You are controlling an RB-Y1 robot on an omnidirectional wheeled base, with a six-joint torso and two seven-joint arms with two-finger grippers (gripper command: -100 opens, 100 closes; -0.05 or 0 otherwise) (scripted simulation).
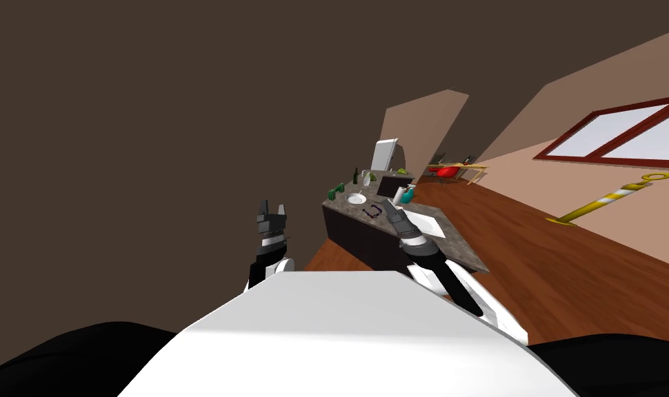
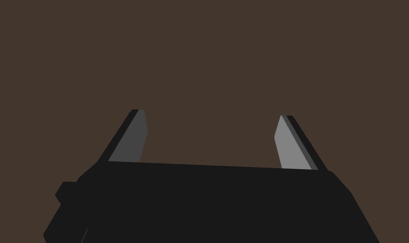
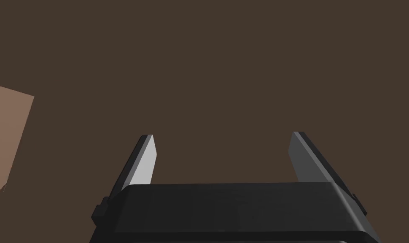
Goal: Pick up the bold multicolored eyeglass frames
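Two tools are open, each with its fingers standing well apart and nothing between them. The left tool [image 1: 272,206] is raised against the dark brown wall [image 1: 154,138] and is well away from the job; leave it there. The eyeglass frames [image 1: 372,211] lie flat on the speckled worktop [image 1: 457,251], between the white plate [image 1: 356,198] and the right tool [image 1: 392,205]. From the head camera that tool looks just beside them.

The right wrist camera faces the brown wall rather than the worktop, so I judge the tool is pointing up and away. Tip the wrist down first, until the frames sit between the fingers in that view. Then descend from above, straddling the bridge or one rim, not the thin arms. Come down slowly; frames this slight will probably skid if one finger touches before the other. Stop short of scraping the worktop, close gently, then lift straight up, clear of the plate and the teal object [image 1: 407,195] beyond.
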